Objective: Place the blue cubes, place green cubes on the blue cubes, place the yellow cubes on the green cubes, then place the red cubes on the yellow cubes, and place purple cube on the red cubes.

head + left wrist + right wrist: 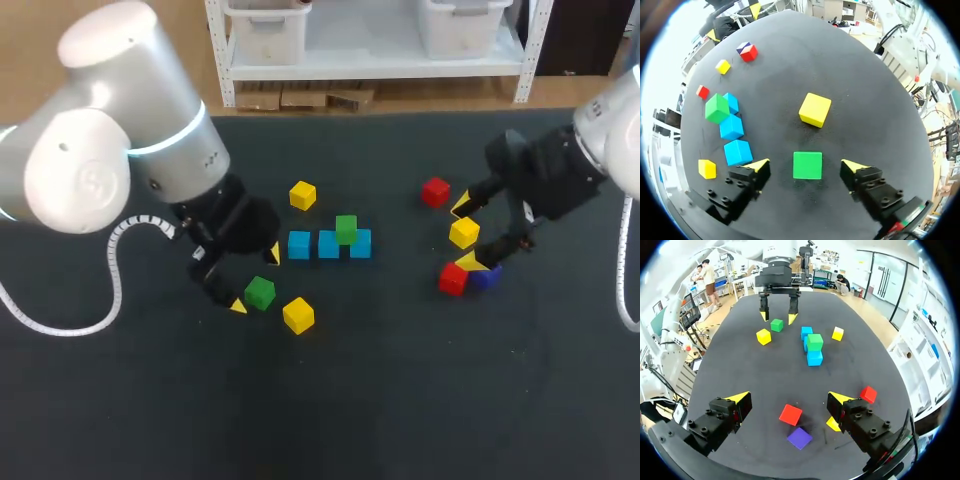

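**Both jaws open, nothing gripped**

Directions are read on the head view, with 12 o'clock at the desk's far edge.

Left jaws: spread wide, one finger on either side of the loose green cube. The wrist view shows a gap on both sides, so there is no contact. The cube sits flat on the desk.

- Near yellow cube: at 4 o'clock of the loose green cube, close but apart.
- Blue row: at 2 o'clock of the loose green cube. Three cubes lie side by side, running 9 to 3.
- Stacked green cube: on top of the row, over the middle cube and the 3 o'clock-end cube.
- Far yellow cube: at 11 o'clock of the row, apart from it.

Right jaws: spread wide above the desk, holding nothing.

- Near red cube: between the fingers in the wrist view, touching neither.
- Purple cube: just beside the near red cube, on its 3 o'clock side.
- Right yellow cube: at 12 o'clock of that pair, partly hidden behind one finger in the wrist view.
- Far red cube: at 11 o'clock of the right yellow cube, apart from it.
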You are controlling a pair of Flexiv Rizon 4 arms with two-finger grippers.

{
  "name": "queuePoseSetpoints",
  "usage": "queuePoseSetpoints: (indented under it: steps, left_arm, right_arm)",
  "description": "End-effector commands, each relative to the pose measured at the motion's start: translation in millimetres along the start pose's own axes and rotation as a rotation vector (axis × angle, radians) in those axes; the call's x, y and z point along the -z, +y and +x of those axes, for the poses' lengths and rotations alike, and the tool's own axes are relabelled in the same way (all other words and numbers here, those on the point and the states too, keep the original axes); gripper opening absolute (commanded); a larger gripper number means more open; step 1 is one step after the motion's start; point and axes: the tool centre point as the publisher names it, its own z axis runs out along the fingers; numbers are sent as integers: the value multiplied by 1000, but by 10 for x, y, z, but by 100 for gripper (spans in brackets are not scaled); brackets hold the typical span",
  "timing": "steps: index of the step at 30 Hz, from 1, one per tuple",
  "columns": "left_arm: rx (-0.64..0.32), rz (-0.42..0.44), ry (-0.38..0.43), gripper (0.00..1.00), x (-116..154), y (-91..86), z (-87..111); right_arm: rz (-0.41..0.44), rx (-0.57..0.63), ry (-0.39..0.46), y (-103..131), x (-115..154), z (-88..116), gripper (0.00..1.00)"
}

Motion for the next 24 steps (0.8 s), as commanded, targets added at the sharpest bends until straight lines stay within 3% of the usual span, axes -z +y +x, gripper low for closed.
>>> queuePoseSetpoints:
  steps: [1, 2, 4, 5, 14, 24]
  left_arm:
    - [5, 7, 7, 37, -13, 28, 18]
    - [6, 8, 8, 34, -15, 28, 20]
    - [5, 12, 13, 4, -20, 24, 21]
    - [5, 14, 13, 0, -24, 22, 20]
    - [2, 7, 26, 0, 56, 26, 15]
    - [18, -95, 45, 0, 472, 321, -43]
  right_arm:
    - [-1, 1, -4, -6, -7, 5, 100]
    - [-1, 1, -4, -6, -7, 5, 100]
    - [-1, 1, -4, -6, -7, 5, 100]
    - [-1, 1, -4, -6, -7, 5, 100]
    - [-1, 1, -4, -6, -7, 5, 100]
    - [-1, 1, -4, -6, -7, 5, 100]
